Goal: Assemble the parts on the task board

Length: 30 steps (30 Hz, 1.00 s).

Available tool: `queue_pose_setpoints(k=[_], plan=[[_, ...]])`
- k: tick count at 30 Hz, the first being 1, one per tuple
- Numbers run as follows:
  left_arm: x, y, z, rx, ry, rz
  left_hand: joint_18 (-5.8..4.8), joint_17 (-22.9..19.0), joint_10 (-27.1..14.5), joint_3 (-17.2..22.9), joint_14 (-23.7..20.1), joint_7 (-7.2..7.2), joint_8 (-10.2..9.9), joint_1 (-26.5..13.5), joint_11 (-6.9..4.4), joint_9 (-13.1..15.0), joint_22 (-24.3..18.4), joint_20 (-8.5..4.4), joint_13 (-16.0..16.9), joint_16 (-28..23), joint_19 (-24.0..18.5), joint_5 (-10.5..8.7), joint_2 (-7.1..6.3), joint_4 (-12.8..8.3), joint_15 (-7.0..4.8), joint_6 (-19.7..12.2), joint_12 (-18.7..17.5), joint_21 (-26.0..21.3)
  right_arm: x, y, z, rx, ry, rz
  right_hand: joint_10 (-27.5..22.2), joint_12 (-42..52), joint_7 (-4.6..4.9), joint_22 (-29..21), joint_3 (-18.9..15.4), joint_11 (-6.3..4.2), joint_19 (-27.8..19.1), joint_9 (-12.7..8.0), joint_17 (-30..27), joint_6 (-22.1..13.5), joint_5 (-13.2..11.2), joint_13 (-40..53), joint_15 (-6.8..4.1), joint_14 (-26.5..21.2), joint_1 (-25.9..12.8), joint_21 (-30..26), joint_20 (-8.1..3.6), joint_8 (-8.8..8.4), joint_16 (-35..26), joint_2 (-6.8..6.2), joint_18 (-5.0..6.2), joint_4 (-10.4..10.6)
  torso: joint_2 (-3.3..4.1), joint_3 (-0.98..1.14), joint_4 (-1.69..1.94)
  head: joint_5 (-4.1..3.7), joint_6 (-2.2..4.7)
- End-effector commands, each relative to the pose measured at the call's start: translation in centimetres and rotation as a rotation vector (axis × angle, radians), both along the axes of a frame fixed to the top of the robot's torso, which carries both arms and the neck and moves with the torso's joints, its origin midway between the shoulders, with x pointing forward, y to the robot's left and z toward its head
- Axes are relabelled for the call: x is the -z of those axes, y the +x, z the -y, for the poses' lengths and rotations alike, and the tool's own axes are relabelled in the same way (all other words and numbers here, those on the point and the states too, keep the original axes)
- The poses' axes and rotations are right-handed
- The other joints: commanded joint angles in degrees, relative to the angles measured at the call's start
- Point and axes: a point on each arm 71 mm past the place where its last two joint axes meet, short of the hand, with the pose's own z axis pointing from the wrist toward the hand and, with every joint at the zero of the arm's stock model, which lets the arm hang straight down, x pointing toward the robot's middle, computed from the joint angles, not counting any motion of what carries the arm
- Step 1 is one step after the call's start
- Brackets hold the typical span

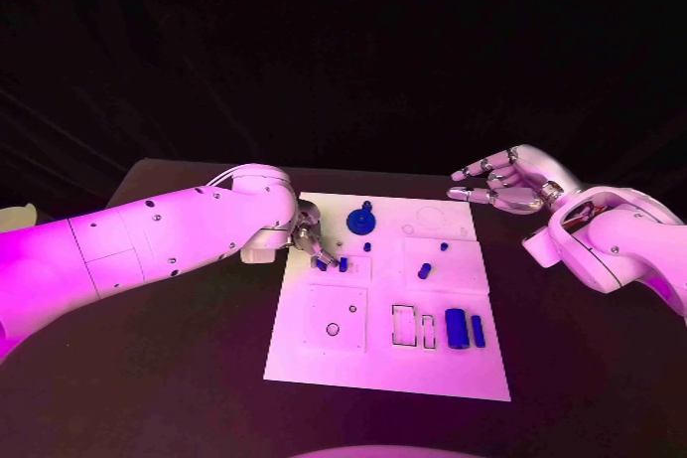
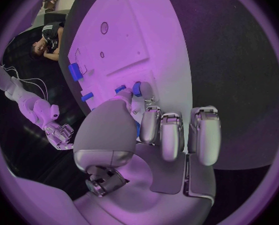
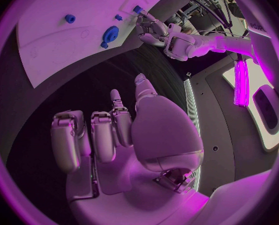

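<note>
- While the left hand [image 1: 311, 241] pinches a small blue peg [image 1: 343, 264] at the white task board's [image 1: 386, 374] upper left, its fingertips are above the glossy plate.
- Right hand [image 1: 504, 180] hovers upper right, off the board, fingers loosely curled, holding nothing.

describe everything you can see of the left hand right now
The left hand is a silver, metallic-looking hand on a white arm, reaching in over the far-left part of the white task board. Its fingers point down at the board, and the fingertips are closed around a small blue part, seemingly pinching it above the board surface. In the left wrist view the other fingers lie curled side by side.
</note>
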Motion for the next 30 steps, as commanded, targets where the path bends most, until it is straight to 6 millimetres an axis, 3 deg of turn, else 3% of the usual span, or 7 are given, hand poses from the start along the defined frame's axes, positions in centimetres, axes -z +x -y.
queue_pose_setpoints(k=[1,11,19,30], plan=[[1.59,-0.84,-0.02,0.017,0.044,-0.062,-0.65,15.1,0.9,-0.3,5.9,0.14,-0.2,0.0,0.25,0.0,14.3,-0.18,0.1,0.2,5.7,-0.15,0.49,-0.2,0.09,-0.3,-0.2,0.1,0.01,-0.02,-0.16,-0.011,-0.002,0.003,0.8,-0.3,-0.15,10.8,-0.3,0.02,3.7,0.1,8.9,0.3,0.2,8.7,-0.08,4.5,0.0,-0.4,-0.12,0.17,-0.3,0.67,0.69,0.0,0.02,-0.02,0.02,-0.05,0.01],[1.45,-0.94,0.07,0.017,0.038,-0.056,-0.65,15.1,0.9,-0.3,5.9,0.14,-0.2,0.0,0.24,0.1,14.3,-0.18,0.1,0.2,5.6,-0.15,0.55,-0.2,0.08,-0.3,-0.1,0.1,0.03,0.02,-0.18,-0.012,-0.002,0.002,0.8,-0.3,-0.15,10.8,-0.3,0.02,3.7,0.1,8.9,0.3,0.2,8.7,-0.08,4.5,0.0,-0.4,-0.12,0.17,-0.3,0.67,0.69,0.0,0.04,-0.01,0.04,-0.08,-0.01],[1.30,-1.08,0.27,0.021,0.030,-0.050,-0.64,15.1,1.0,0.1,5.9,0.02,-0.2,1.0,0.14,0.2,14.3,-0.24,0.2,0.2,5.6,0.50,1.82,-0.4,0.00,-0.5,-0.1,0.1,0.05,0.05,-0.23,-0.014,-0.006,0.003,0.8,-0.3,-0.15,10.8,-0.3,0.02,3.7,0.1,8.9,0.3,0.2,8.7,-0.08,4.5,0.0,-0.4,-0.12,0.17,-0.3,0.67,0.69,0.0,0.02,-0.01,0.02,-0.03,-0.07],[1.04,-1.35,0.39,0.025,0.020,-0.043,-0.65,15.1,1.0,0.2,5.9,0.03,-0.2,1.0,0.14,0.2,14.3,-0.24,0.2,0.2,5.7,0.51,1.86,-0.5,0.00,-0.5,-0.1,0.1,0.07,0.09,-0.28,-0.016,-0.006,0.003,0.8,-0.2,-0.15,10.8,-0.4,0.02,3.7,0.1,8.9,0.3,0.2,8.7,-0.09,4.5,0.0,-0.4,-0.12,0.17,-0.3,0.69,0.68,0.0,0.03,-0.02,0.04,0.00,-0.03]])
